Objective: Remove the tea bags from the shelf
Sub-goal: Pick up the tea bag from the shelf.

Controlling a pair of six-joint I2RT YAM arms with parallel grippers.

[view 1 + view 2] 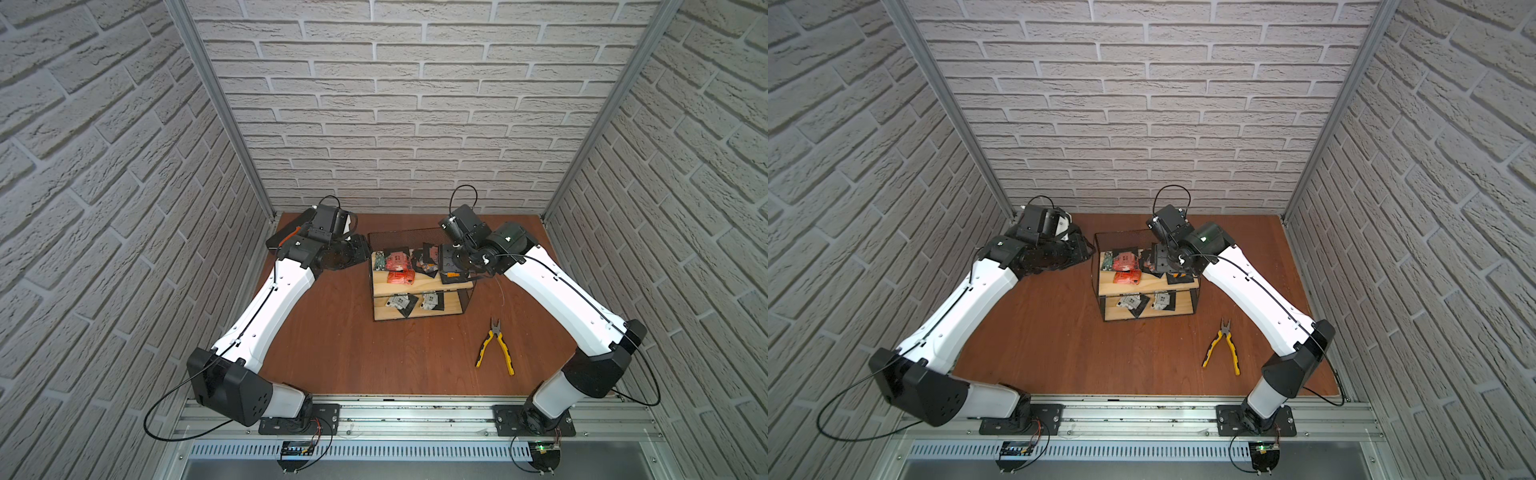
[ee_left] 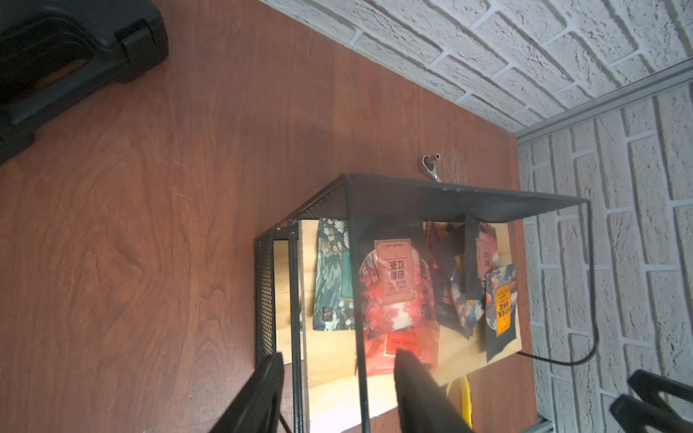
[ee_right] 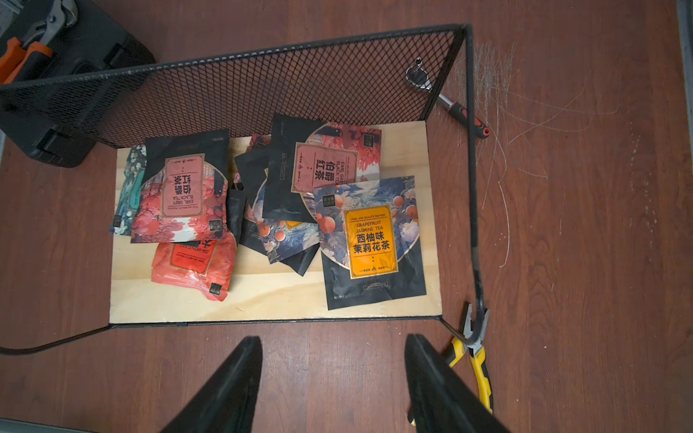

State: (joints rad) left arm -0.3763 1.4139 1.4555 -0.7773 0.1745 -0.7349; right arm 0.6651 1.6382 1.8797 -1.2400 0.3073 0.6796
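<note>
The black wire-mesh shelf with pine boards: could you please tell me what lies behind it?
A silver ratchet wrench with a red-and-black handle lies on the wooden table behind the shelf. In the left wrist view the mesh covers its handle.

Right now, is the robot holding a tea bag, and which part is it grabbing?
Nothing is held. The right gripper hangs open and empty above the shelf. The left gripper is open at the shelf's side, near a red tea bag, not closed on it.

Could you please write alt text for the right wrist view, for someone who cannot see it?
Tea bags in red, black and orange lie overlapping on the top board of the shelf. The right gripper hovers open and empty before the front edge, with yellow-handled pliers on the table.
</note>
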